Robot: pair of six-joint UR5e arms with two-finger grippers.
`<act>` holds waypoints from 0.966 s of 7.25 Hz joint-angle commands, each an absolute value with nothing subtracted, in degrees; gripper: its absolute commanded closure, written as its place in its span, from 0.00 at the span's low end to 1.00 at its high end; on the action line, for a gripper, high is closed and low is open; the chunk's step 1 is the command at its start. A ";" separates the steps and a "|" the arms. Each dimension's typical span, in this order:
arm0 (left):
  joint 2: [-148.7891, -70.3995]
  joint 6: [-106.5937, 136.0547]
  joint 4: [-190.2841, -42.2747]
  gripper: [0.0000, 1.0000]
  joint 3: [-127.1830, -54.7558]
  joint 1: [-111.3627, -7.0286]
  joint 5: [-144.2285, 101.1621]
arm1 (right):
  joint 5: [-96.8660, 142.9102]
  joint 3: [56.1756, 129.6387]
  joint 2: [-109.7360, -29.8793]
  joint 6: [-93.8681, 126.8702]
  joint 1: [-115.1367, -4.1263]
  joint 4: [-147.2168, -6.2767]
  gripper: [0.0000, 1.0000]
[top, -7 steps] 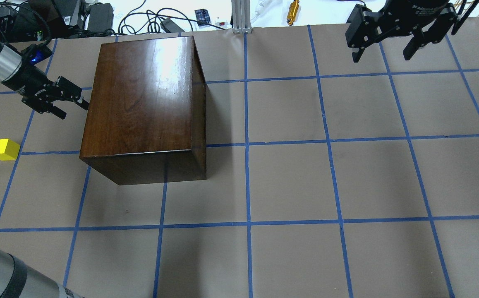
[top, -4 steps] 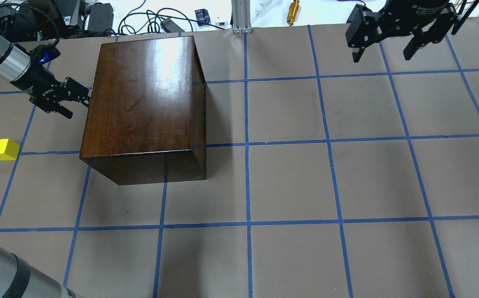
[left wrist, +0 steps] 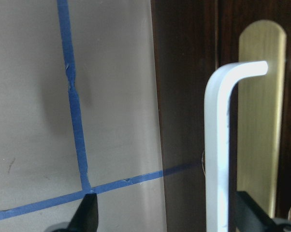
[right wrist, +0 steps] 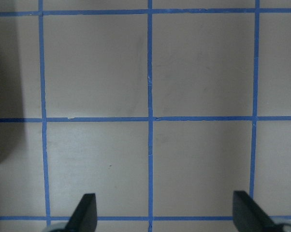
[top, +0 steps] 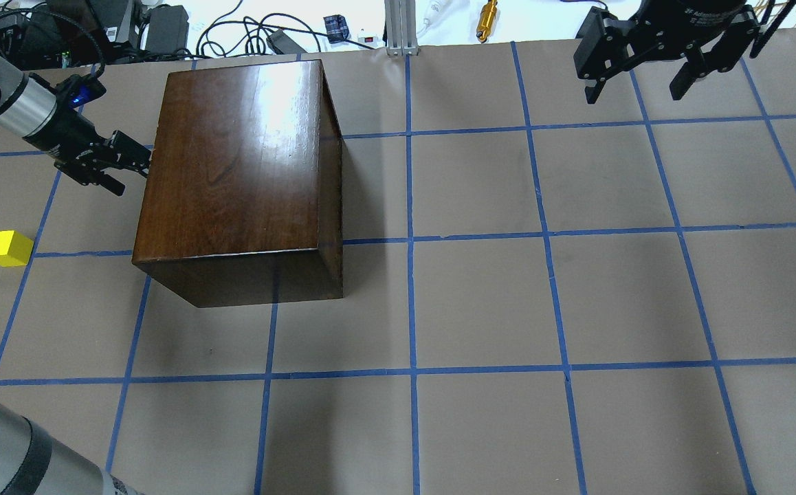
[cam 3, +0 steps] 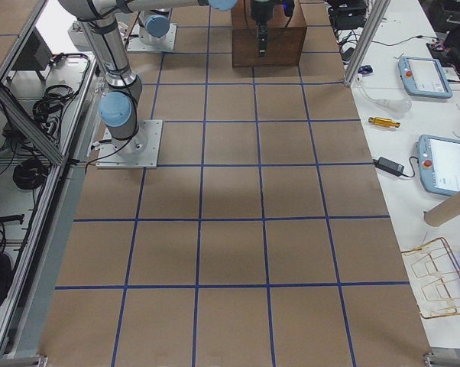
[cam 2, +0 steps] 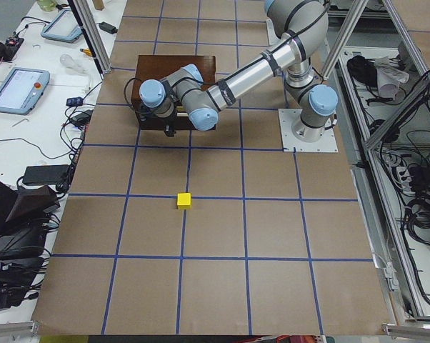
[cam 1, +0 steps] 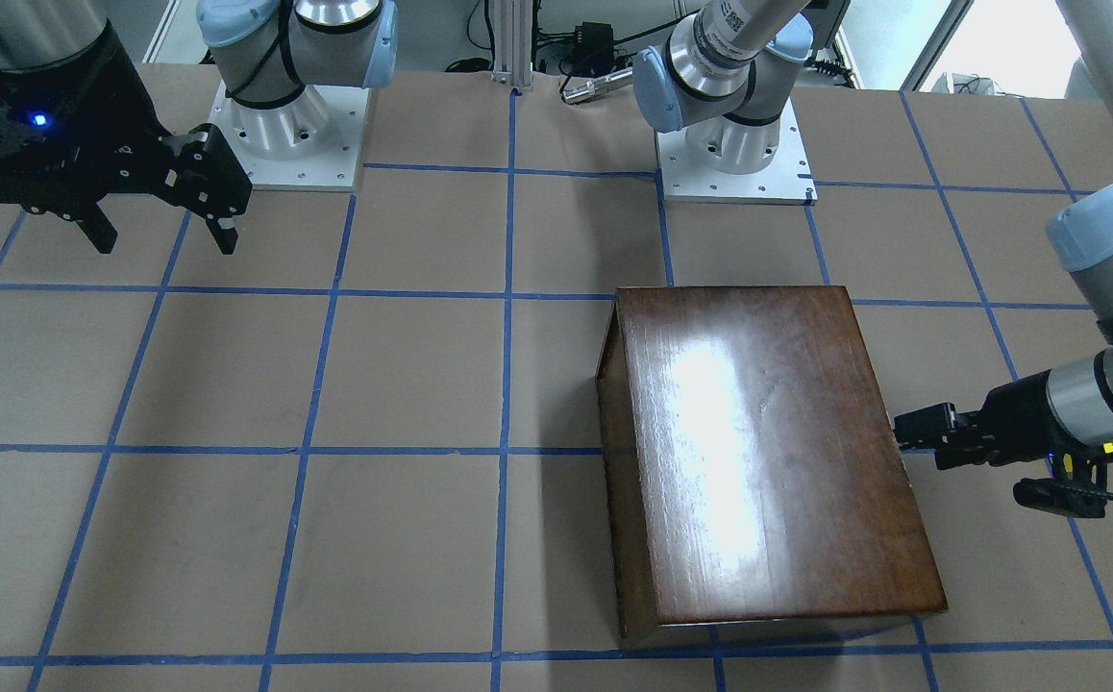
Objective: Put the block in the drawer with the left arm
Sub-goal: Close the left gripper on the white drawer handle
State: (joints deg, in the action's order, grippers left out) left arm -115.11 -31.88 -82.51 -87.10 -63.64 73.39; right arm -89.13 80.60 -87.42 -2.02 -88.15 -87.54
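Note:
The yellow block [top: 6,248] lies on the table at the left edge, also seen in the exterior left view [cam 2: 184,201]. The dark-brown box [top: 233,172] stands to its right. The drawer is shut inside it; only its dark front with a white handle [left wrist: 218,145] on a brass plate [left wrist: 261,121] shows. My left gripper [top: 130,170] is open at the box's left face, its fingertips [left wrist: 90,215] either side of the handle. My right gripper [top: 635,89] is open and empty, high over the far right.
The box [cam 1: 768,452] takes up the left middle of the taped grid. Cables, a power brick and a brass tool [top: 487,19] lie beyond the table's far edge. The arm bases [cam 1: 729,144] stand at the robot's side.
My left gripper has barely moved, still at the box's left face. The block, the box and my right gripper have not moved.

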 commanded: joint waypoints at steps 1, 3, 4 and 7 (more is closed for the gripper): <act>-115.14 -31.38 -82.53 0.00 -87.36 -63.63 73.39 | -89.12 80.60 -87.36 -2.02 -88.07 -87.54 0.00; -115.58 -31.29 -82.53 0.00 -87.36 -63.63 73.65 | -89.21 80.60 -87.45 -2.02 -88.07 -87.54 0.00; -115.75 -31.12 -82.44 0.00 -87.45 -63.63 73.65 | -89.21 80.60 -87.36 -2.02 -88.07 -87.54 0.00; -115.84 -30.15 -82.53 0.00 -87.36 -63.28 73.92 | -89.12 80.60 -87.36 -2.02 -88.15 -87.54 0.00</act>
State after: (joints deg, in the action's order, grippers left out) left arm -115.81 -30.77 -82.52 -87.37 -63.49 73.81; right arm -89.19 80.60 -87.42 -2.02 -88.15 -87.54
